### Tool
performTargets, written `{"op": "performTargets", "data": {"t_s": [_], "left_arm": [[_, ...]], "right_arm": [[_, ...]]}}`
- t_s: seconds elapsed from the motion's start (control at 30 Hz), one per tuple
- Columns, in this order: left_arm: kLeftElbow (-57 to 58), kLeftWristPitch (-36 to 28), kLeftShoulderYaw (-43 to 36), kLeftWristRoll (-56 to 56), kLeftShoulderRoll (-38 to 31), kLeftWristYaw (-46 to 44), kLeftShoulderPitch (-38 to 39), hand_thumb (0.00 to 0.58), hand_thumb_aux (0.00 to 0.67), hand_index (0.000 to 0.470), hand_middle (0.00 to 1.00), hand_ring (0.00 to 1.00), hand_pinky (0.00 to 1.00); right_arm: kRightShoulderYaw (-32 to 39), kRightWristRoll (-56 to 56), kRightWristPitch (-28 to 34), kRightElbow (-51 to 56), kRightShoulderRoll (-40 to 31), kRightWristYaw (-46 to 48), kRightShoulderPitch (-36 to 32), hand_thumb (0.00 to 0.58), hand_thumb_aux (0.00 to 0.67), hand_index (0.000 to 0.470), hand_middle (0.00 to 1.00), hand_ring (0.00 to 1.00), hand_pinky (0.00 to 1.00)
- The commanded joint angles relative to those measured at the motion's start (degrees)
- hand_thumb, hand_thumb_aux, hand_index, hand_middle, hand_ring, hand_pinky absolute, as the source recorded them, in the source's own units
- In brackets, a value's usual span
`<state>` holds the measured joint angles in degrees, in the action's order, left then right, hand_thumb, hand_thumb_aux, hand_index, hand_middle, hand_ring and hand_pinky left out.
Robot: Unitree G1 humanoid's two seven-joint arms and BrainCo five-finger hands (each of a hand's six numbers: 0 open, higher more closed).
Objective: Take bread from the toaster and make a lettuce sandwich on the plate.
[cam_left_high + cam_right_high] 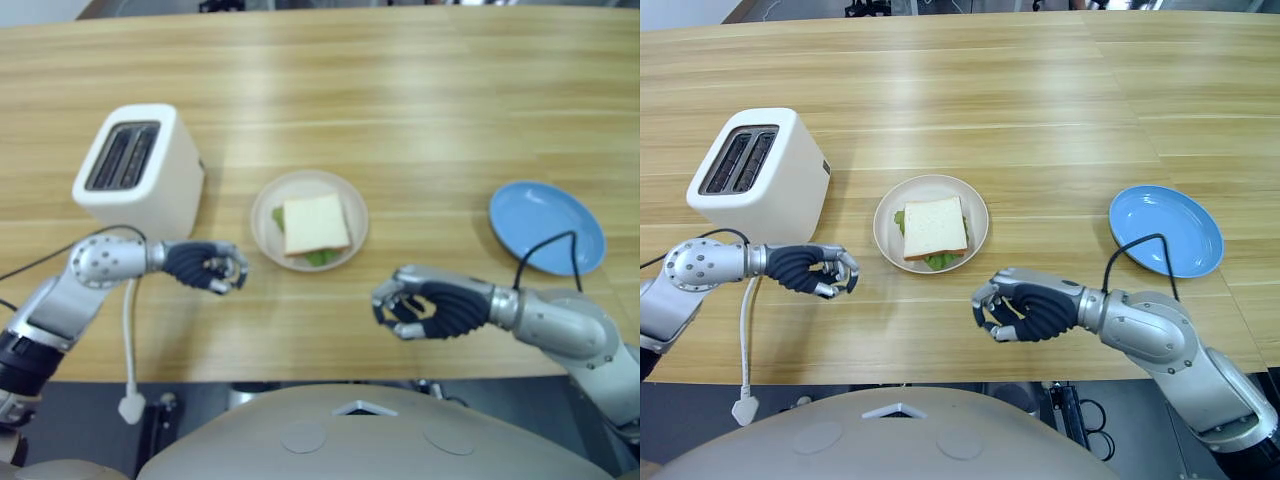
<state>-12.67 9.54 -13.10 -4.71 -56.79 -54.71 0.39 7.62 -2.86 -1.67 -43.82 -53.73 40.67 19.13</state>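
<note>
Bread (316, 224) is sitting on the cream plate (258, 222) mid-table: 1 white slice lying flat, with lettuce (278, 216) poking out from under it on the left and front edges. Can't tell if there's a 2nd slice hidden underneath.

Everything else, going off that plate:
- toaster (150, 190) is to its left and a touch further back. The 2 slots look dark and empty to me
- toaster cable (128, 330) runs down off the front table edge, left of the plate
- blue plate (545, 225) is well off to its right, nothing on it
- left hand (215, 268) hangs just off the plate's front-left, fingers curled in tight, holding nothing
- right hand (420, 305) is front-right of the plate, a bit further from it, also balled up with nothing in it

Looks basically finished from where I'm standing.

Handling-wise, my guess is the slice is very light, soft and squashy, so a hard pinch would dent or tear it. If it needs nudging, I'd go for 2 opposite crust edges, since those should be the stiffest bit, and keep it level. The lettuce underneath is probably floppy and a bit slick, so the top slice could skate sideways if pushed from 1 side only.
</note>
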Motion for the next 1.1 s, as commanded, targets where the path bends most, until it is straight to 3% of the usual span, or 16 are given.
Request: {"op": "performTargets", "data": {"t_s": [0.03, 0.13, 0.27, 0.47, 0.67, 1.1], "left_arm": [[-1.7, -3.9, -5.2, 4.3, 1.0, -3.5, 0.5, 0.58, 0.67, 0.46, 1.0, 1.0, 1.0], [-2.3, -4.8, -9.6, 8.8, 3.0, -4.9, -0.2, 0.58, 0.67, 0.46, 1.0, 1.0, 1.0], [0.9, -4.9, -13.4, 14.6, 6.7, -4.6, -3.5, 0.58, 0.67, 0.46, 1.0, 1.0, 1.0], [11.5, -2.3, -16.0, 21.1, 14.1, -0.8, -11.1, 0.58, 0.67, 0.46, 1.0, 1.0, 1.0], [20.8, -1.7, -15.0, 28.2, 19.7, 8.6, -17.9, 0.58, 0.67, 0.46, 1.0, 1.0, 1.0], [41.3, 3.8, -16.0, 34.8, 26.0, 19.5, -29.0, 0.58, 0.67, 0.46, 1.0, 1.0, 1.0]], "right_arm": [[9.7, 5.4, 5.0, 1.1, 2.7, 4.2, -5.7, 0.58, 0.67, 0.46, 1.0, 1.0, 1.0], [17.6, 12.8, 7.6, 7.5, 6.6, 6.0, -11.9, 0.58, 0.67, 0.46, 1.0, 1.0, 1.0], [22.9, 19.2, 7.9, 18.7, 11.4, 5.2, -17.5, 0.58, 0.67, 0.46, 1.0, 1.0, 1.0], [21.5, 22.5, 5.7, 30.5, 16.6, 0.3, -22.3, 0.58, 0.67, 0.46, 1.0, 1.0, 1.0], [19.9, 25.5, 1.8, 41.9, 20.6, -6.3, -28.1, 0.58, 0.67, 0.46, 1.0, 1.0, 1.0], [19.4, 32.7, -4.8, 61.2, 25.2, -19.2, -37.4, 0.58, 0.67, 0.46, 1.0, 1.0, 1.0]]}}
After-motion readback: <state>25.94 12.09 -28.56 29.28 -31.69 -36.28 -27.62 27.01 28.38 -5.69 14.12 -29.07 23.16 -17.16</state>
